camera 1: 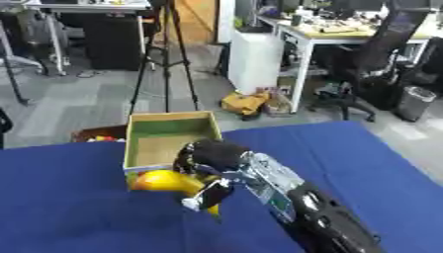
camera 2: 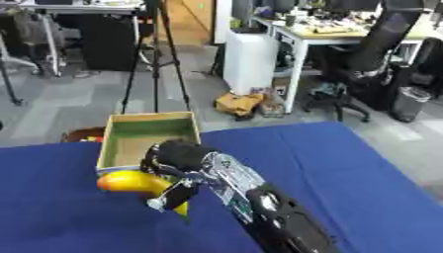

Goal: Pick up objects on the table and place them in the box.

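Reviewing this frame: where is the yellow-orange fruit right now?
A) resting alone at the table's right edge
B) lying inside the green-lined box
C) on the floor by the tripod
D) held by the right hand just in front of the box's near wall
D: the right hand has its fingers curled round the yellow-orange fruit just in front of the near wall of the box, whose inside looks bare.
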Robot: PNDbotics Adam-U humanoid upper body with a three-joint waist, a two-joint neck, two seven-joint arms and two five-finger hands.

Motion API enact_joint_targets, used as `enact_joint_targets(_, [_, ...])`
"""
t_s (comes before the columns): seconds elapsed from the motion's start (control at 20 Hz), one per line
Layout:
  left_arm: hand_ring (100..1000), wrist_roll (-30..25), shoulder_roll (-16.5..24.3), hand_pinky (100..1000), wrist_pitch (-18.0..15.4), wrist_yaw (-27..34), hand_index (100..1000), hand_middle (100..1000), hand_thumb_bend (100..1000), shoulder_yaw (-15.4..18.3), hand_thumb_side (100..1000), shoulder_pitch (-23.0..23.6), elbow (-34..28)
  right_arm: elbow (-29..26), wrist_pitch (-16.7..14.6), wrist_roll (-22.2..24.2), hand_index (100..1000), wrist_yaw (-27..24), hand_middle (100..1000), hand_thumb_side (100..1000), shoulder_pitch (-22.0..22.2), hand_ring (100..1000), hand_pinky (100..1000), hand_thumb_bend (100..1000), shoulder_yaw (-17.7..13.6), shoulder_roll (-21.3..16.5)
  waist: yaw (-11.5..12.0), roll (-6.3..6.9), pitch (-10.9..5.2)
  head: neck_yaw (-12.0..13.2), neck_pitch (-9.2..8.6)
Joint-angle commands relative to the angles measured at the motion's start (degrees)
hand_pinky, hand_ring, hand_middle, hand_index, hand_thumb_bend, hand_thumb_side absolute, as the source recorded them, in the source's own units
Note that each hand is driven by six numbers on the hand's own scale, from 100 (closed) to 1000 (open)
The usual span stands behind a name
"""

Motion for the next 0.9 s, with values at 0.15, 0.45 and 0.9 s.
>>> enact_joint_targets(0.15, [669, -0.14, 0.56, 472, -0.10, -0.28, 864, 648, 100, 0.04, 990, -0.36, -1.13, -3.02, 1.48, 0.05, 529, -2.16, 469, 547, -1.26, 527, 434, 100, -0.14, -2.41, -0.20, 0.09, -1.45, -0.30, 0.29])
enact_joint_targets(0.45, [670, -0.27, 0.56, 474, -0.16, -0.44, 864, 649, 100, -0.09, 989, -0.31, -1.13, -4.58, 2.74, -0.23, 522, -4.78, 461, 554, -1.95, 516, 428, 100, -0.52, -3.64, -0.27, -0.09, -2.07, -0.43, 0.16])
enact_joint_targets(0.9, [669, -0.33, 0.64, 473, -0.16, -0.41, 864, 648, 100, -0.19, 990, -0.32, -1.13, -5.91, 5.18, -1.01, 522, -9.67, 440, 556, -3.97, 504, 417, 100, -1.94, -6.47, 0.20, -0.27, -2.04, -1.03, -0.54])
